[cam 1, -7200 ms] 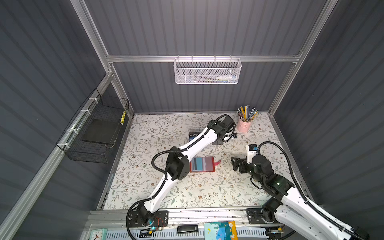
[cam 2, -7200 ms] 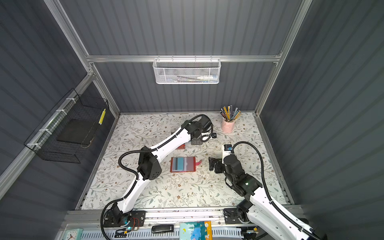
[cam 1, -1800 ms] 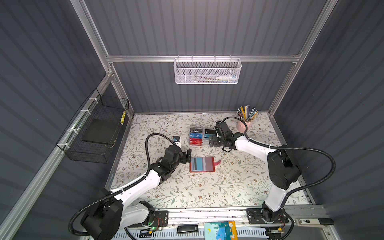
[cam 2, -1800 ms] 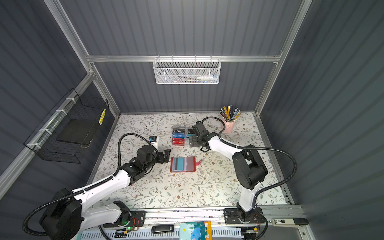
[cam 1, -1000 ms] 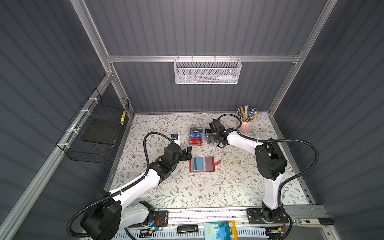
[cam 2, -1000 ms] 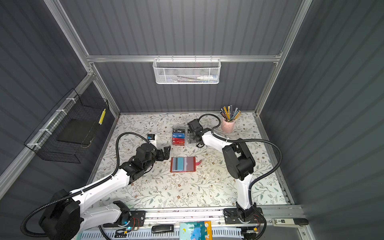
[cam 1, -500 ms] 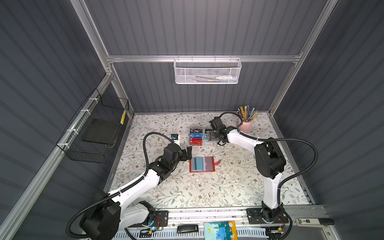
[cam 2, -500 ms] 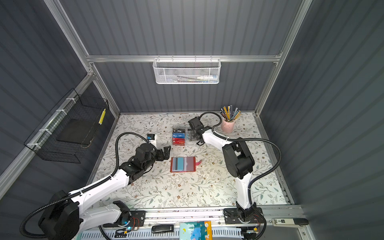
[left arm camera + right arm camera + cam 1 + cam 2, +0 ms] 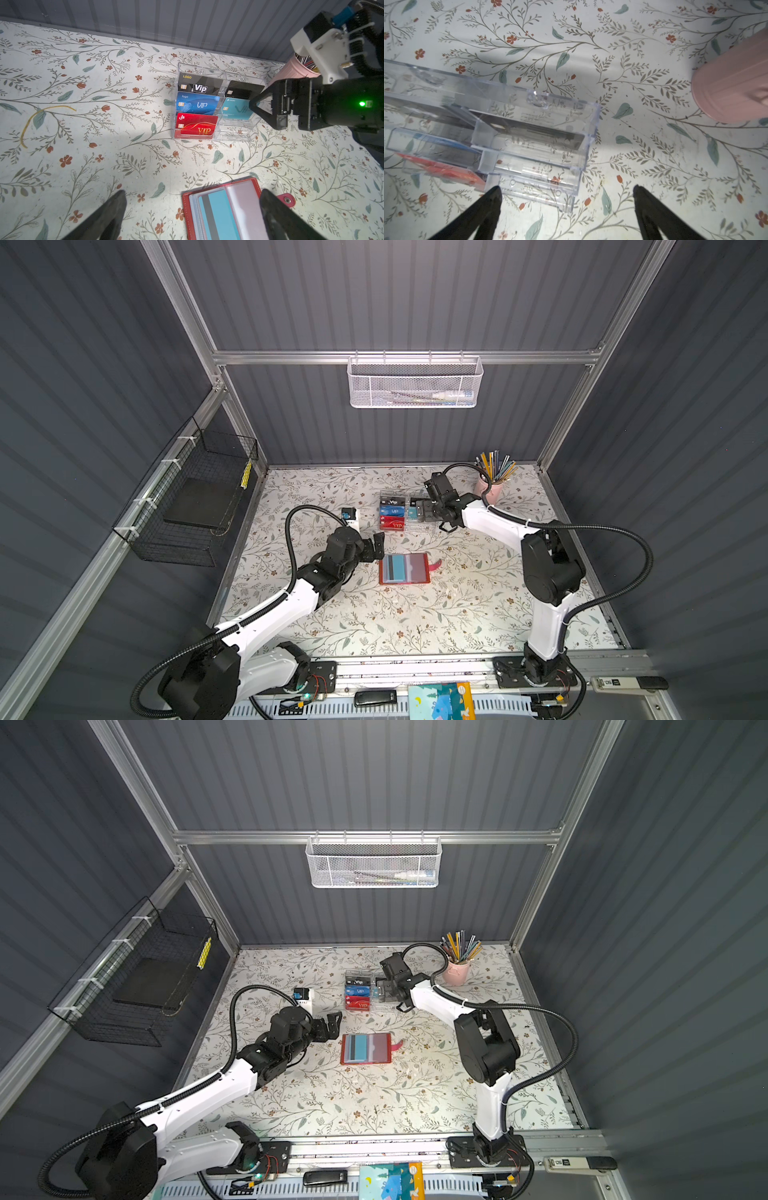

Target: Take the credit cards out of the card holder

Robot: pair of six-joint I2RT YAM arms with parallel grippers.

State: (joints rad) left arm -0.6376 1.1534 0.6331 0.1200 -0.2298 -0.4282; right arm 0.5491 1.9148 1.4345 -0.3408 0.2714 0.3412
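The red booklet card holder (image 9: 415,570) lies open on the flowery counter (image 9: 374,614) so its light-blue plastic credit card (image 9: 220,209) shows, with the left fingers (image 9: 112,214) wide beside it, ready to grab, and the right fingers (image 9: 481,212) wide and empty at the clear plastic rack (image 9: 539,116).

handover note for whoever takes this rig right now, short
Left gripper: jaws open, empty, just left of the card holder in both top views.
Right gripper: jaws open, empty, at the clear rack, beside a teal card standing in its right column.
The card holder lies open on the table; a second teal card sits in its left sleeve, and the right sleeve looks empty.
Done: one teal card is out and racked.
Left: pull the sleeved one; cannot tell whether more lie beneath it.
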